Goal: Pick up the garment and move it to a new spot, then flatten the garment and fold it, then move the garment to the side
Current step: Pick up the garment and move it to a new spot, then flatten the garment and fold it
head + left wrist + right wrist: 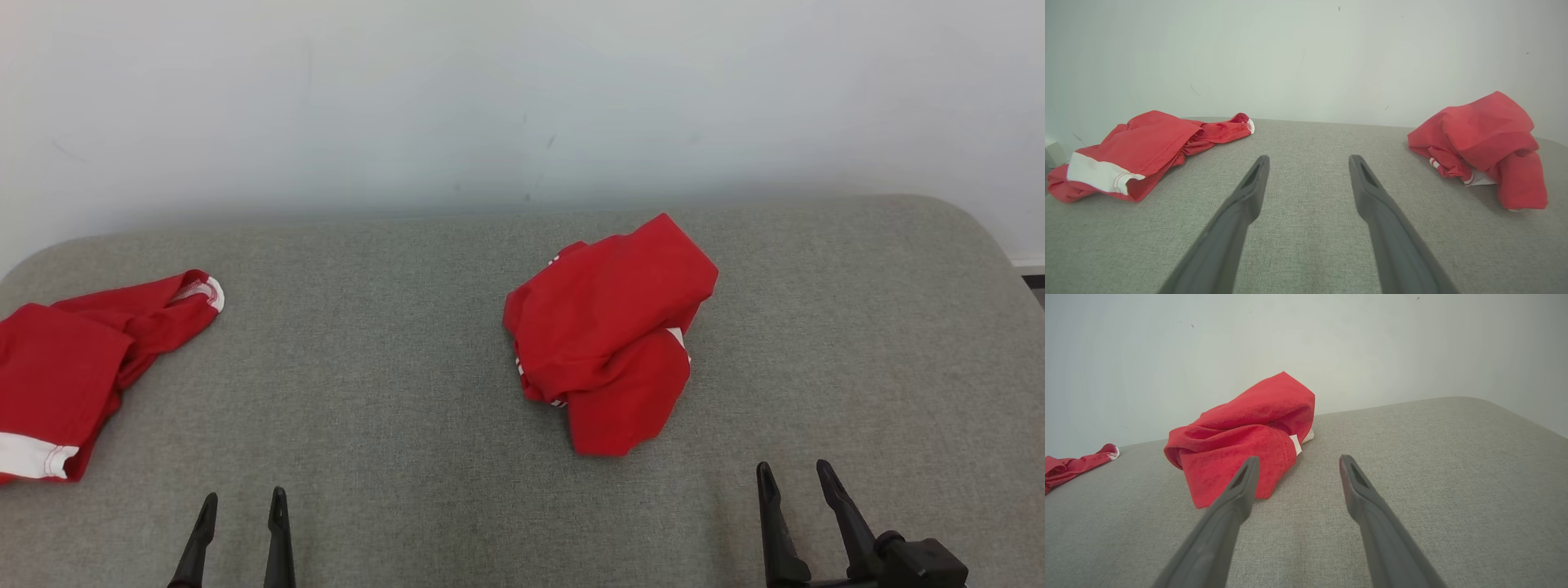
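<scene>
Since both grippers sit low at the 6 o'clock edge of the head view with nothing between their fingers, you have not yet begun the pick. The left gripper (245, 494) has its jaws spread, and the right gripper (793, 465) has its jaws spread too, each over bare grey bench (408, 343). The crumpled red garment (608, 335) lies bunched in a heap a little toward 2 o'clock from the bench's middle, at about 11 o'clock from the right gripper and not touching it. This is most likely the piece you are meant to move. A second red garment (73, 359) lies at the 9 o'clock edge, partly cut off by the head view's border, with a white band (28, 453) showing. It looks so alike that reaching for the wrong one is your first risk. The heap is folded over itself in several layers, so a shallow pinch on the top fold would likely lift one flap and drag the rest. A deep pinch could catch layers together and leave you a knot to flatten. Coming down too hard could also snag the bench's woven cover under the fingertips. Mind the 12 o'clock side as well: the heap sits nearer the wall (522, 98) than you, and a nudge could push it further from reach.
</scene>
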You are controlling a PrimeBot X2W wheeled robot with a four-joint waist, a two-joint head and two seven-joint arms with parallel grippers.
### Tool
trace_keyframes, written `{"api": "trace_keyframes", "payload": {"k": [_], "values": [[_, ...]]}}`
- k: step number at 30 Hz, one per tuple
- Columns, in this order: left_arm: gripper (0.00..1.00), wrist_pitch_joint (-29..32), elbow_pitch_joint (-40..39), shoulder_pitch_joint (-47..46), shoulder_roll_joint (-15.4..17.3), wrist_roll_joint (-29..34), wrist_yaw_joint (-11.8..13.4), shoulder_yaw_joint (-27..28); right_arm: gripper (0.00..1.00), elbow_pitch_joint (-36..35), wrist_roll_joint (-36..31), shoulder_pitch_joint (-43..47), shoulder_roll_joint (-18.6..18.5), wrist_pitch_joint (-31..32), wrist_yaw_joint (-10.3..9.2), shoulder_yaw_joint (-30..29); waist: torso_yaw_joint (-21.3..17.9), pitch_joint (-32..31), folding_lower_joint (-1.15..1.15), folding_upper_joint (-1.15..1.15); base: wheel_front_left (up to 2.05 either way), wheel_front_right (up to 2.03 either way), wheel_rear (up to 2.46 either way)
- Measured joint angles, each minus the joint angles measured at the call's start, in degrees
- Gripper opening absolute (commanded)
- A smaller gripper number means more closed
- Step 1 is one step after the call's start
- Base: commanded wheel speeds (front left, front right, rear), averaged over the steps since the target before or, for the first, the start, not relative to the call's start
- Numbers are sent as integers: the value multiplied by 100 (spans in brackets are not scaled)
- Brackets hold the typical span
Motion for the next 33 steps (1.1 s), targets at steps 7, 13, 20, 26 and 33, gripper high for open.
{"api": "trace_keyframes", "payload": {"k": [7,13,20,26,33], "values": [[100,0,13,-5,-1,0,0,10,100,2,2,-3,0,0,0,15,8,-4,0,0,0,0,0],[100,-1,29,-5,-1,-1,0,20,100,4,4,-5,0,0,0,31,-4,-17,0,0,0,0,0],[100,0,11,-15,-1,-1,-1,20,100,8,5,-11,0,0,0,38,-24,-18,0,0,0,0,0],[100,0,-5,-56,-1,-4,-1,12,100,11,5,-25,0,0,0,42,-42,-1,0,0,0,0,0],[100,-1,-16,-149,1,-62,-1,-146,100,-2,7,-31,0,0,0,32,-72,36,0,0,0,0,0]]}}
